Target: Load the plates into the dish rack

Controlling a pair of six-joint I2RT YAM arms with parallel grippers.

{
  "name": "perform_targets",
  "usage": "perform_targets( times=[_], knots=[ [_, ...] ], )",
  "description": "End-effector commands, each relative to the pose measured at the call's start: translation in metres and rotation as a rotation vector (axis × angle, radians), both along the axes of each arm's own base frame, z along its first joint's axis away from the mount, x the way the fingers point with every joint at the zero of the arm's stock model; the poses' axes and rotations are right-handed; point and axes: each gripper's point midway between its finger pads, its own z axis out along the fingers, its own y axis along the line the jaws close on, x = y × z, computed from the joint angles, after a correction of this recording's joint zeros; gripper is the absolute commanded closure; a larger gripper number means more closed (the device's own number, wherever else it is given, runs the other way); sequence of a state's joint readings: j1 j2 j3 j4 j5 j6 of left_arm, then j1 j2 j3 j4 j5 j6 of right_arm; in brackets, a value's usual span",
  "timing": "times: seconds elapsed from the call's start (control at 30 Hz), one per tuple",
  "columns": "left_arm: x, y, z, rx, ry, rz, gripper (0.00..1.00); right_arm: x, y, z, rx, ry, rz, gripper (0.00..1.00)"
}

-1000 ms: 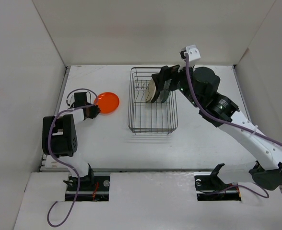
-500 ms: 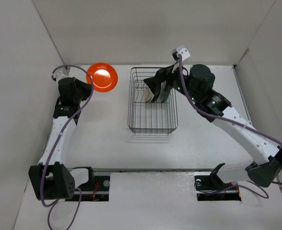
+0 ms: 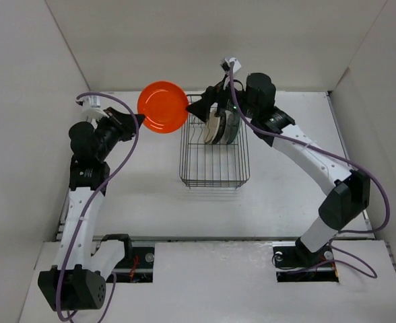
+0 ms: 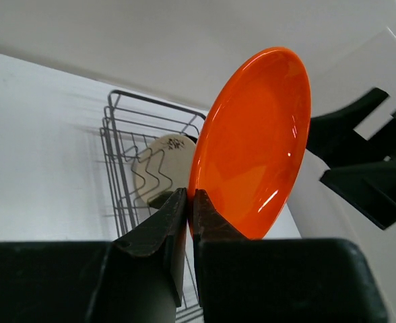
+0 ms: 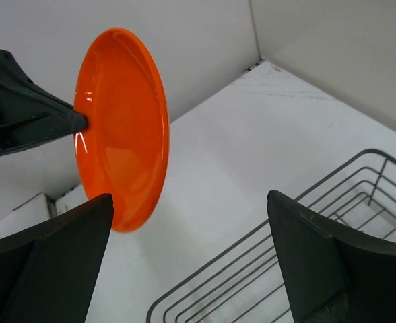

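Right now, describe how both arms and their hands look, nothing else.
The left arm and right arm match: white links, black joints, a purple cable trailing along each. The left hand and right hand have matte black wedge fingers.

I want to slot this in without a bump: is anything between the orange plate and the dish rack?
Yes. The right pincer hangs open over the far end of the dish rack, right beside the orange plate, which the left pincer grips by its rim. Beyond it, the cream plate stands in a far slot.
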State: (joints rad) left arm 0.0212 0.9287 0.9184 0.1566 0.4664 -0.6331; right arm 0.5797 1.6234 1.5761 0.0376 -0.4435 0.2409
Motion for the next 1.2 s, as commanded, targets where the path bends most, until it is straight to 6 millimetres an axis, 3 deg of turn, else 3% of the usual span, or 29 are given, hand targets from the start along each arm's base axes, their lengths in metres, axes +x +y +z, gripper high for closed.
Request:
perform_targets(
  times=[0.0, 0.1, 0.17, 0.23, 0.3, 0.33, 0.4, 0.43, 0.47, 0.5, 0.53, 0.57, 0.6, 0.63, 0.67, 0.7, 0.73, 0.77, 0.9, 1.1, 1.17],
  knots=[
    [-0.012, -0.021, 0.029, -0.019, -0.133, -0.142, 1.00, -0.014, 0.012, 0.047, 0.103, -0.087, 0.106, 0.00],
    [-0.010, -0.025, 0.027, -0.040, -0.130, -0.171, 1.00, -0.020, 0.020, 0.048, 0.126, -0.079, 0.146, 0.03],
    [-0.010, -0.029, 0.027, -0.046, -0.140, -0.196, 1.00, -0.018, 0.028, 0.038, 0.119, -0.052, 0.155, 0.08],
    [-0.012, -0.031, 0.029, -0.074, -0.143, -0.209, 1.00, -0.012, 0.032, 0.033, 0.125, -0.036, 0.156, 0.23],
    [-0.013, -0.034, 0.026, -0.081, -0.142, -0.236, 1.00, -0.013, 0.037, 0.034, 0.132, -0.026, 0.180, 0.44],
    [-0.011, -0.035, 0.025, -0.079, -0.143, -0.247, 1.00, -0.014, 0.036, 0.041, 0.146, -0.023, 0.182, 0.72],
    [-0.008, -0.036, 0.016, -0.081, -0.119, -0.255, 1.00, -0.011, 0.039, 0.037, 0.152, -0.008, 0.183, 0.87],
    [-0.005, -0.035, 0.014, -0.091, -0.106, -0.246, 1.00, -0.008, 0.038, 0.038, 0.161, 0.004, 0.164, 1.00],
    [-0.004, -0.034, 0.012, -0.095, -0.093, -0.235, 0.92, -0.006, 0.037, 0.042, 0.172, 0.005, 0.147, 1.00],
    [0.002, -0.028, 0.009, -0.103, -0.078, -0.189, 0.46, -0.005, 0.034, 0.047, 0.179, -0.003, 0.128, 1.00],
    [0.005, -0.025, 0.000, -0.099, -0.045, -0.160, 0.15, 0.006, 0.030, 0.049, 0.190, -0.003, 0.060, 1.00],
    [0.008, -0.021, -0.003, -0.094, -0.033, -0.135, 0.00, 0.007, 0.027, 0.042, 0.184, 0.017, 0.018, 1.00],
    [0.013, -0.015, -0.007, -0.089, -0.020, -0.093, 0.00, 0.010, 0.018, 0.052, 0.197, 0.009, -0.042, 1.00],
    [0.015, -0.011, -0.013, -0.085, 0.017, -0.062, 0.00, 0.032, 0.004, 0.047, 0.199, 0.030, -0.191, 1.00],
    [0.018, -0.003, -0.020, -0.078, 0.041, -0.022, 0.00, 0.036, -0.003, 0.044, 0.192, 0.049, -0.269, 1.00],
    [0.020, 0.001, -0.020, -0.079, 0.050, 0.001, 0.00, 0.044, -0.014, 0.032, 0.140, 0.083, -0.370, 1.00],
    [0.025, 0.011, -0.032, -0.071, 0.093, 0.056, 0.00, 0.051, -0.026, 0.029, 0.115, 0.094, -0.471, 1.00],
    [0.027, 0.020, -0.035, -0.072, 0.105, 0.088, 0.00, 0.065, -0.045, 0.018, 0.086, 0.111, -0.651, 1.00],
    [0.033, 0.048, -0.051, -0.085, 0.169, 0.188, 0.00, 0.076, -0.088, -0.018, -0.095, 0.184, -1.023, 1.00],
    [0.039, 0.072, -0.067, -0.122, 0.238, 0.281, 0.00, 0.076, -0.106, -0.044, -0.223, 0.214, -1.226, 1.00],
    [0.039, 0.076, -0.068, -0.110, 0.249, 0.305, 0.00, 0.077, -0.101, -0.051, -0.242, 0.223, -1.239, 1.00]
  ],
)
